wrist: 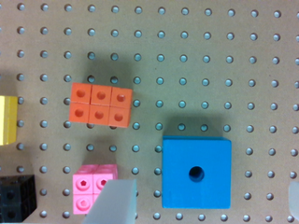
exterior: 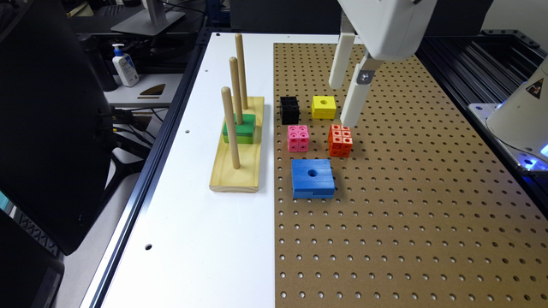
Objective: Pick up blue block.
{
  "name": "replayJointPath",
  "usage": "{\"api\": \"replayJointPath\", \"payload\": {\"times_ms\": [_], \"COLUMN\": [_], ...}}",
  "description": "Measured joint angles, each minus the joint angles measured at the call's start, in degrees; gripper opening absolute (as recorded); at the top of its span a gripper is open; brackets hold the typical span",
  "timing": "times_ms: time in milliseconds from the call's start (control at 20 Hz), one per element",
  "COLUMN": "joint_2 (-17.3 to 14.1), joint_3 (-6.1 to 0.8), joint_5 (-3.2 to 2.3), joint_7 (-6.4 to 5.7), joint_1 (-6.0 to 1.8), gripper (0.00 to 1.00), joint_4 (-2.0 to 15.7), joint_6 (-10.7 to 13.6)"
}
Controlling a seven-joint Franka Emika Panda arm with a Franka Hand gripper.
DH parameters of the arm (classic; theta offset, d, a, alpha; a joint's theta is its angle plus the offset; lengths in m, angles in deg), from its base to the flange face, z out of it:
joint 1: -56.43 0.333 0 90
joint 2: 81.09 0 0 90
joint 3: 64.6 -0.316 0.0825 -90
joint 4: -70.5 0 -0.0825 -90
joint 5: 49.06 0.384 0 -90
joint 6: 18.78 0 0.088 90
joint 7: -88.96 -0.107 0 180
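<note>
Nearest in the exterior view, the flat square bright-blue block with a round centre hole (exterior: 313, 178) lies on the brown perforated pegboard (exterior: 406, 205), a small notch showing in its near side; in the wrist view the same slab (wrist: 196, 172) sits flat with nothing touching it. Just beyond it stand a pink studded cube (exterior: 298, 137) and, to the exterior view's right of that, an orange stack of studded cubes (exterior: 341, 140), which the wrist view shows as six studded squares (wrist: 100, 110). Farther back are a black studded cube (exterior: 289, 109) and a smaller yellow block with a hole in its top (exterior: 323, 107). To the exterior view's left, on the white tabletop (exterior: 188, 214), a pale wooden base (exterior: 237, 171) carries three upright wooden pegs (exterior: 230, 126), with a green block (exterior: 242, 128) threaded on the middle one. The white hand (exterior: 347, 102) hangs above the pegboard, roughly over the blue block; its two fingers (exterior: 355, 100) are spread apart and hold nothing. A white pump bottle (exterior: 125, 65) stands on a desk in the far background.
</note>
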Motion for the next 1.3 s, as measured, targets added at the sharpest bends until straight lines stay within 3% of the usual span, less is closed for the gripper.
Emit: {"api": "replayJointPath", "payload": {"times_ms": [100, 350, 450, 1300], "joint_2": [-1.0, -7.9, -9.2, -11.9], "joint_3": [-0.14, -0.17, -0.16, -0.43], "joint_5": [0.0, -0.04, -0.04, -0.04], "joint_7": [-0.15, -0.2, -0.2, -0.37], "joint_1": [-0.01, -0.06, -0.08, -0.01], "gripper": [1.0, 1.0, 1.0, 1.0], "joint_4": [-0.06, -0.08, -0.04, 0.52], "joint_6": [-0.5, -6.9, -8.2, -10.4]}}
